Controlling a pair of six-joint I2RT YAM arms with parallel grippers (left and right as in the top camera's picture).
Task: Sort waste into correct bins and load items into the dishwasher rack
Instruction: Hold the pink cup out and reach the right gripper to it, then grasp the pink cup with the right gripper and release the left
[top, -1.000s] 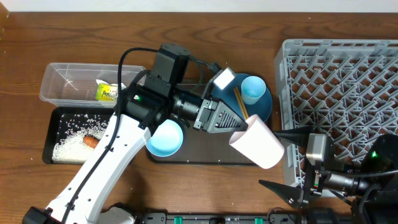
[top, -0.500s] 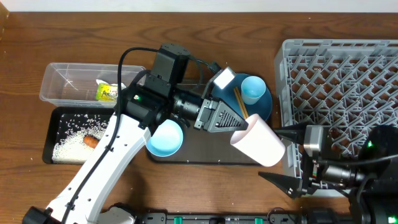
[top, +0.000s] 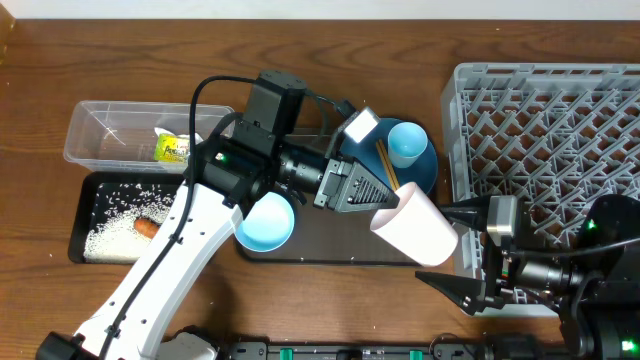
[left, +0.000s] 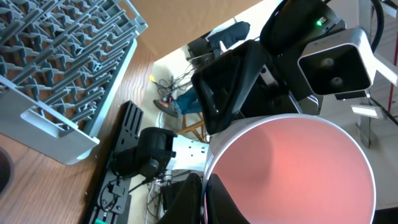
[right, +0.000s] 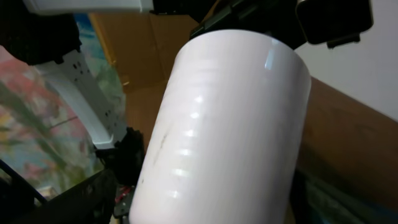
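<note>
Between the dark-brown serving tray (top: 330, 243) and the near-left corner of the dishwasher rack (top: 452, 130), the left gripper (top: 386, 208) is holding the pinkish-white cup (top: 415, 232) off the table. It is pinching the cup's rim, with one finger showing on each side of the lip in the left wrist view. The cup is lying tilted, with its mouth facing left toward that wrist and its base pointing near-right. The right gripper (top: 440, 247) is waiting with its jaws spread wide, one on the far side of the cup and one on the near side. I cannot tell whether either is touching.

This is looking like a handover. To do it well, the right jaws should be closing squarely across the middle of the cup's wall, not over the tapering base, and the left fingers should be letting go only once that hold is firm. The wall is reading as smooth, glossy and slightly conical, so it is probably going to slip under a light or skewed squeeze.

On the serving tray, the round blue plate (top: 428, 172) is carrying the light-blue cup (top: 407, 142) and the thin wooden chopsticks (top: 386, 165), while the small light-blue bowl (top: 266, 222) is sitting near-left. The rack is looking like stiff grey plastic with a lattice floor, and nothing is standing in it.
</note>
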